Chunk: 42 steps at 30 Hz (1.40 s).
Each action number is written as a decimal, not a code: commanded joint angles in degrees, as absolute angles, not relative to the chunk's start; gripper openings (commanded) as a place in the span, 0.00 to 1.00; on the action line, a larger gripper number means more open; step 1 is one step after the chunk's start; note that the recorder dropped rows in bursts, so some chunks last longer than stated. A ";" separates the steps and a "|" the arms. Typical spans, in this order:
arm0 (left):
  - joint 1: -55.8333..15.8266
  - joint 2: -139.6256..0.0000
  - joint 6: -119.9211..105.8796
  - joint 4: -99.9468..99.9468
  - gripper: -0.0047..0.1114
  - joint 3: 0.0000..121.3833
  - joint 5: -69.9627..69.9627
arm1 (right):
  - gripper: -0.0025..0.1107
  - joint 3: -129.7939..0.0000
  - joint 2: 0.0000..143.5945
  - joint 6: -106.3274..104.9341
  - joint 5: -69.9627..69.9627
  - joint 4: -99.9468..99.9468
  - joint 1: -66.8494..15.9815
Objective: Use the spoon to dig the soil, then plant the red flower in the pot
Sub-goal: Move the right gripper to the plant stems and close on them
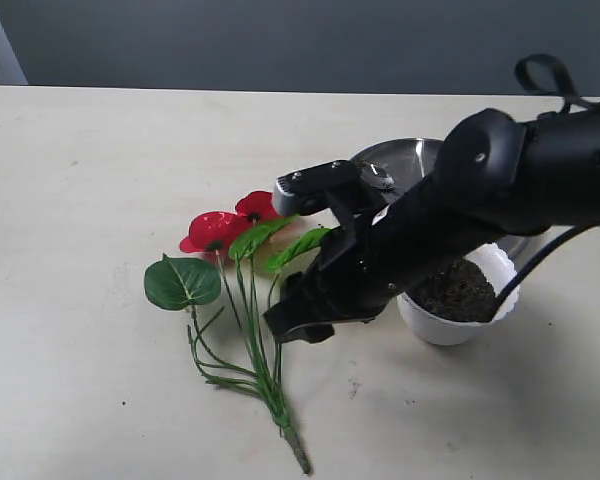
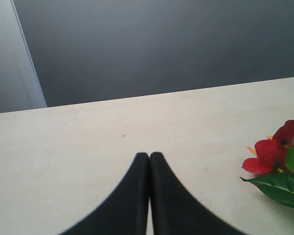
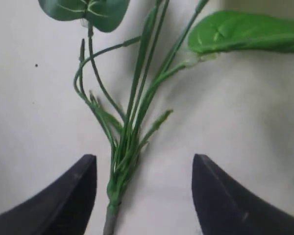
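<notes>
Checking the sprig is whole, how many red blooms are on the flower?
2. One red bloom lies on the table at the flower's back end; the other sits just behind it, beside the right tool's arm. More may be hidden under it.

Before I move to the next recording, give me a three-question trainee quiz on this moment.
1. True or false: the right gripper is shut on the flower.
2. Where is the soil? A) in the pot B) heaped on the table C) on the plate
3. Fill in: the left gripper's fingers are ____.

Key:
1. False. Its fingers are spread, with the stems lying on the table between them in the right wrist view.
2. A.
3. Shut, pressed together with nothing between them.
</notes>
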<state>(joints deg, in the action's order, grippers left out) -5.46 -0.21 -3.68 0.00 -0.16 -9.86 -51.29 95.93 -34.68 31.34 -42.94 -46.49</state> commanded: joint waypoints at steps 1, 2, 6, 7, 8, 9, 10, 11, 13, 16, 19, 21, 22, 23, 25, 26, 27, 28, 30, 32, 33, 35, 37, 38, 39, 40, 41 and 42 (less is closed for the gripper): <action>-5.84 0.00 -3.68 0.00 0.04 0.00 -9.36 | 0.61 -50.91 98.50 -36.78 21.71 -44.03 -49.28; -5.84 0.00 -3.68 0.00 0.04 0.00 -9.36 | 0.63 -50.91 99.17 -36.78 20.39 -44.03 -49.39; -5.84 0.00 -3.68 0.00 0.04 0.00 -9.36 | 0.63 -51.01 101.83 -36.78 17.04 -44.23 -49.49; -5.84 0.00 -3.68 0.00 0.04 0.00 -9.36 | 0.63 -51.01 102.66 -36.78 16.57 -44.23 -49.49; -5.84 0.00 -3.68 0.00 0.04 0.00 -9.36 | 0.63 -51.13 103.46 -36.78 16.57 -44.48 -49.49; -5.84 0.00 -3.68 0.00 0.04 0.00 -9.36 | 0.63 -51.13 104.14 -36.78 16.57 -44.91 -49.49; -5.84 0.00 -3.68 0.00 0.04 0.00 -9.36 | 0.63 -51.13 104.69 -36.78 16.57 -45.36 -49.49; -5.84 0.00 -3.68 0.00 0.04 0.00 -9.36 | 0.63 -51.13 105.07 -36.78 16.57 -45.72 -49.49; -5.84 0.00 -3.68 0.00 0.04 0.00 -9.36 | 0.63 -51.13 105.44 -36.78 16.44 -46.96 -49.49; -5.84 0.00 -3.68 0.00 0.04 0.00 -9.36 | 0.63 -51.13 105.44 -36.78 16.30 -48.08 -49.49; -5.84 0.00 -3.68 0.00 0.04 0.00 -9.36 | 0.63 -51.25 105.44 -36.78 17.19 -49.70 -49.49; -5.84 0.00 -3.68 0.00 0.04 0.00 -9.36 | 0.63 -51.34 105.44 -36.92 17.88 -50.73 -49.78; -5.84 0.00 -3.68 0.00 0.04 0.00 -9.36 | 0.63 -51.55 105.44 -37.46 18.41 -51.02 -49.93; -5.84 0.00 -3.68 0.00 0.04 0.00 -9.36 | 0.63 -51.81 105.44 -37.88 18.73 -51.12 -50.37; -5.84 0.00 -3.68 0.00 0.04 0.00 -9.36 | 0.63 -52.29 105.44 -38.36 18.62 -51.27 -51.35; -5.84 0.00 -3.68 0.00 0.04 0.00 -9.36 | 0.63 -52.73 105.44 -38.98 18.23 -51.38 -51.67; -5.84 0.00 -3.68 0.00 0.04 0.00 -9.36 | 0.63 -53.03 105.57 -39.13 17.48 -51.36 -52.15; -5.84 0.00 -3.68 0.00 0.04 0.00 -9.36 | 0.63 -53.35 105.57 -39.13 16.46 -51.48 -52.51; -5.84 0.00 -3.68 0.00 0.04 0.00 -9.36 | 0.63 -53.62 105.68 -39.13 13.95 -51.64 -53.16; -5.84 0.00 -3.68 0.00 0.04 0.00 -9.36 | 0.63 -53.97 106.22 -39.13 13.40 -51.18 -53.29; -5.84 0.00 -3.68 0.00 0.04 0.00 -9.36 | 0.63 -54.21 106.61 -39.13 13.57 -51.18 -53.29; -5.84 0.00 -3.68 0.00 0.04 0.00 -9.36 | 0.63 -55.15 107.78 -39.13 14.52 -51.18 -53.29; -5.84 0.00 -3.68 0.00 0.04 0.00 -9.36 | 0.63 -56.09 109.00 -39.13 14.83 -51.30 -53.29; -5.84 0.00 -3.68 0.00 0.04 0.00 -9.36 | 0.63 -56.55 109.53 -39.13 14.83 -51.30 -53.40; -5.84 0.00 -3.68 0.00 0.04 0.00 -9.36 | 0.63 -56.84 110.14 -39.13 14.83 -51.30 -53.40; -5.84 0.00 -3.68 0.00 0.04 0.00 -9.36 | 0.63 -57.30 110.58 -39.13 14.83 -51.30 -53.40; -5.84 0.00 -3.68 0.00 0.04 0.00 -9.36 | 0.63 -57.61 110.86 -39.13 14.83 -51.30 -53.40; -5.84 0.00 -3.68 0.00 0.04 0.00 -9.36 | 0.62 -57.83 111.14 -39.13 14.69 -51.30 -53.40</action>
